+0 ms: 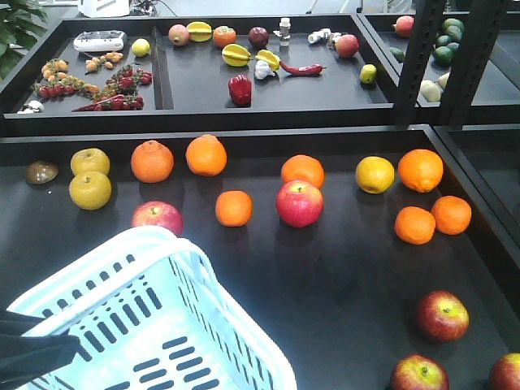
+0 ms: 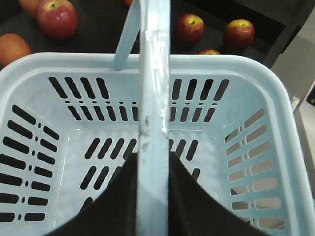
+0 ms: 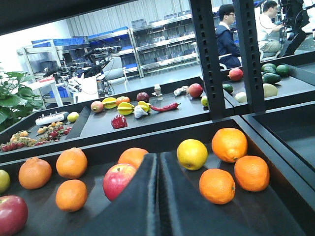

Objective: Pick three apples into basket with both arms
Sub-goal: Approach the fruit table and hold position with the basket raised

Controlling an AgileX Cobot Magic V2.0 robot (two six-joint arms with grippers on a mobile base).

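The basket [image 1: 146,237] is gleaming like smooth, glossy plastic, its handle [image 2: 153,98] catching the light and showing a few dark scuffs. The tabletop [image 1: 325,284] is looking matt black, throwing hardly any shine. The apples [image 1: 443,314] are glinting with waxy, polished skins, while the oranges [image 1: 420,170] are showing a duller, dimpled peel. The right pincer [image 3: 158,160] is looking matt black, possibly rubbery, though it is blurred up close.

bright overhead light, glare on handle [image 2: 155,64]
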